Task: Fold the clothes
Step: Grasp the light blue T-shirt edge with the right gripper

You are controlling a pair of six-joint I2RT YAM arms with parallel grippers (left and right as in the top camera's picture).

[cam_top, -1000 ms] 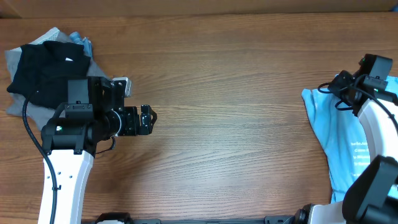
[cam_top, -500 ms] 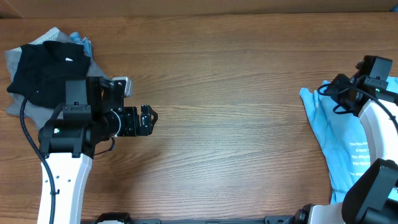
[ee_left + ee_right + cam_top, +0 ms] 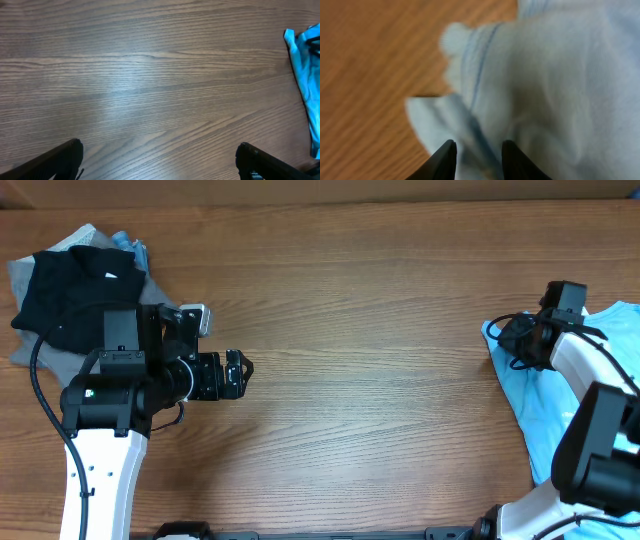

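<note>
Brown wood-grain table [image 3: 380, 300] (faint sheen) bears blue T-shirt [image 3: 530, 395] and dark garments [image 3: 70, 280].

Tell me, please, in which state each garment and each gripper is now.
light blue T-shirt, unfolded and rumpled, partly out of the overhead view at the right
black garment, crumpled, on top of the pile at the upper left
grey garment, crumpled, under the black garment
left gripper, open, holding nothing, above the bare table
right gripper, jaws narrow at the T-shirt's edge; a grip is not certain

White links [image 3: 98, 472], black joint housings [image 3: 100, 392]
</note>
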